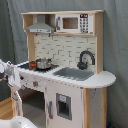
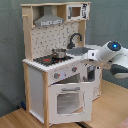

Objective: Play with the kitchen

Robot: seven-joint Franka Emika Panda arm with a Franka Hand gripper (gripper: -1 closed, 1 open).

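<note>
The kitchen is a tall white and light-wood toy. It has a hood, a small microwave, a black faucet over a grey sink, and a steel pot on the stovetop. Below the knobs the windowed oven door stands open, swung out from the front. My white arm reaches in from the second exterior view's right. Its gripper is at counter height beside the sink end. In the first exterior view the arm is at the left edge.
A grey curtain hangs behind the kitchen in both exterior views. The toy stands on a light wooden floor. A lower cupboard door with a dark panel sits under the sink.
</note>
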